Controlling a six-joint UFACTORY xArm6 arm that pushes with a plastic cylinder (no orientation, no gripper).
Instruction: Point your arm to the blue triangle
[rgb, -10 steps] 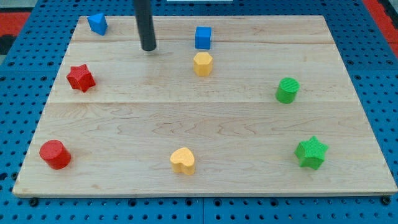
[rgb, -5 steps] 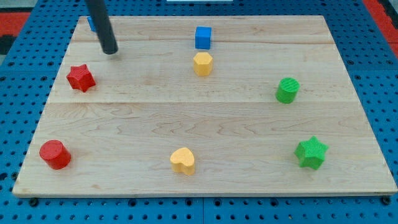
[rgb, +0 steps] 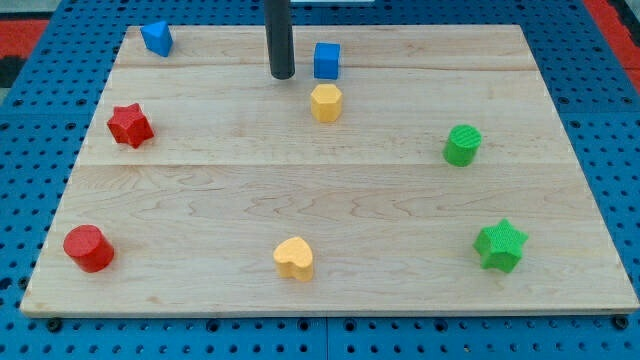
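Observation:
The blue triangle (rgb: 156, 38) sits at the board's top left corner. My tip (rgb: 282, 74) rests on the board near the top middle, well to the right of the blue triangle and just left of the blue cube (rgb: 327, 60). It touches no block. The yellow hexagon (rgb: 326, 102) lies just below and to the right of the tip.
A red star (rgb: 129, 124) and a red cylinder (rgb: 88, 247) are on the left side. A yellow heart (rgb: 294, 258) is at the bottom middle. A green cylinder (rgb: 462, 144) and a green star (rgb: 499, 245) are on the right.
My tip went left until it stood next to the blue triangle, then swung back right to beside the blue cube. No block has moved.

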